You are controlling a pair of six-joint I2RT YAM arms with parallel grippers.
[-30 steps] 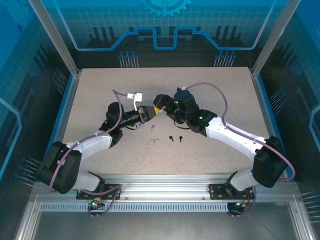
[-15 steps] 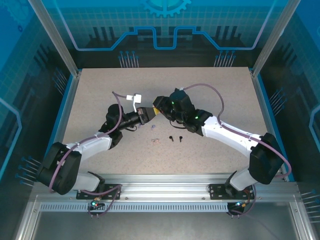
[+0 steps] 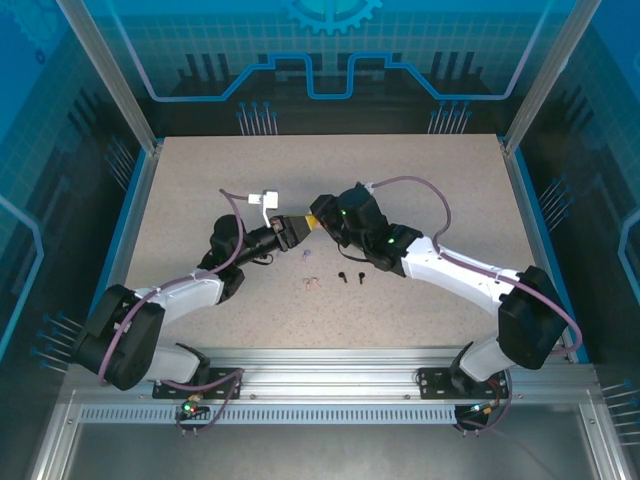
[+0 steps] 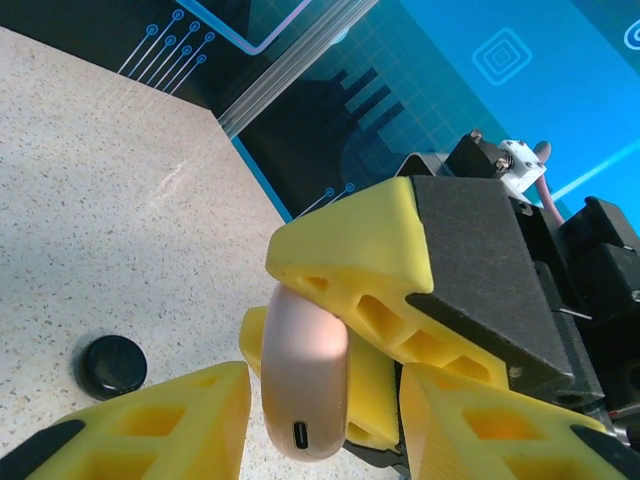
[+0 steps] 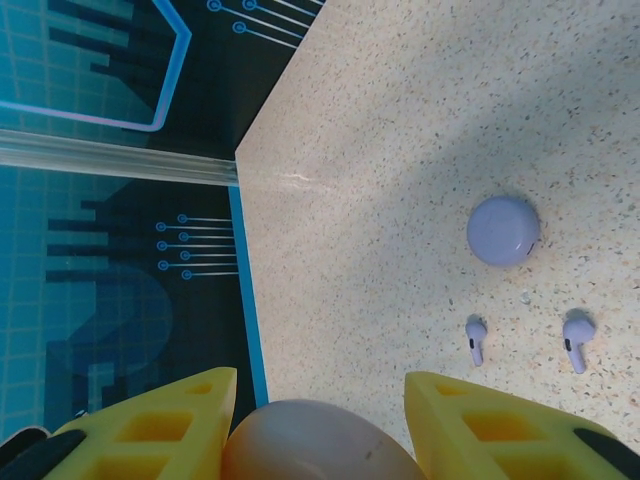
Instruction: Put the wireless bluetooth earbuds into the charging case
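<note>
Pink case boxed in: R gripper clamps it, L gripper fingers flank it w/ slim gap. Beyond pink case: bare tabletop, wide room. Near side of it: lavender case, lavender buds, black buds clutter table; black case lies off to one side.

A pale speckled table with a blue edge lay under me. Shiny blue walls with thin line drawings stood all around. Silver posts rose in the upper corners. A grey metal rail ran along the bottom.
</note>
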